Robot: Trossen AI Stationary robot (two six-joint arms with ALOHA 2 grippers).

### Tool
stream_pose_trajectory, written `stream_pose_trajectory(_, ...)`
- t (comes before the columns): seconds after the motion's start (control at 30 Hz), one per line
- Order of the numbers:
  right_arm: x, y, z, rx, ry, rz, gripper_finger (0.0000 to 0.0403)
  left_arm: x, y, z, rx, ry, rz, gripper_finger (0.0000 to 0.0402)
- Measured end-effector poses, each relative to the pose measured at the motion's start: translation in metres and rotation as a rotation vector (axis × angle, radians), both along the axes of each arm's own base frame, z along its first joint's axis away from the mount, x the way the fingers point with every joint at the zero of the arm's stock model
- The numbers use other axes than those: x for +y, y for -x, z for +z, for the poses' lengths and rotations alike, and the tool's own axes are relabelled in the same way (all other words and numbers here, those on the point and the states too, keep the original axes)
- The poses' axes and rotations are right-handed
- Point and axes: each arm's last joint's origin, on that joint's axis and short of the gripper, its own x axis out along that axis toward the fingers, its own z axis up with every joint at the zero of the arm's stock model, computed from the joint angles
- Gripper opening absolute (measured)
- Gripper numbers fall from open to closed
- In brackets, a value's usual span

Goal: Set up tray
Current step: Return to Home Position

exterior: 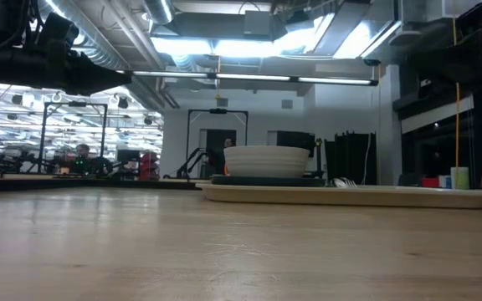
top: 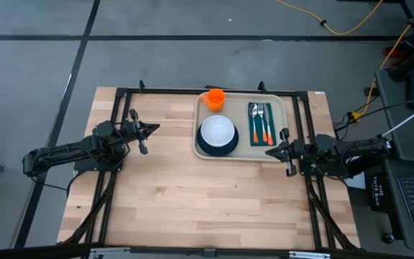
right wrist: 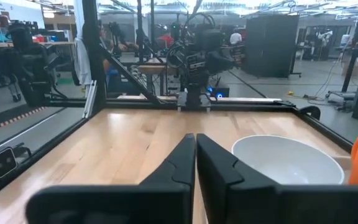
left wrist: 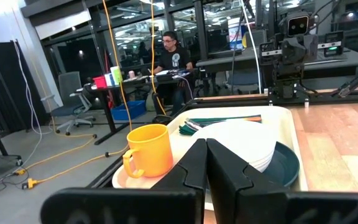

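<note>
One beige plastic tray (top: pixel 241 108), a rounded rectangle with a raised rim, lies flat on the wooden table (top: pixel 192 194), its long axis running from the left arm's side to the right arm's. It carries one orange cup (top: pixel 215 98), one white bowl (top: pixel 218 130) on one dark round plate (top: pixel 218 149), and one green napkin (top: pixel 252 124) under orange-handled cutlery (top: pixel 263 132). The left gripper (top: pixel 155 128) sits well off its left end and the right gripper (top: pixel 269 152) at the corner opposite the cup, both pinched together and empty.

My work surface is a light wooden plank table (top: pixel 192 194) with a black metal frame (top: pixel 171 91) running along its far edge. Directly on the wood lies the beige tray (top: pixel 279 108), flat, close against the far edge and right of centre.
</note>
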Motion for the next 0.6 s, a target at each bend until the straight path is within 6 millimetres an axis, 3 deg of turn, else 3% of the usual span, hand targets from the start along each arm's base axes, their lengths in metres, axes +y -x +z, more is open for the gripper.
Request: stream_pose_trajectory(0.6,0.0000,0.0000,0.0000,0.000,0.000,0.000,0.0012,0.0000,0.0000,0.0000,0.000,0.000,0.000,0.0005)
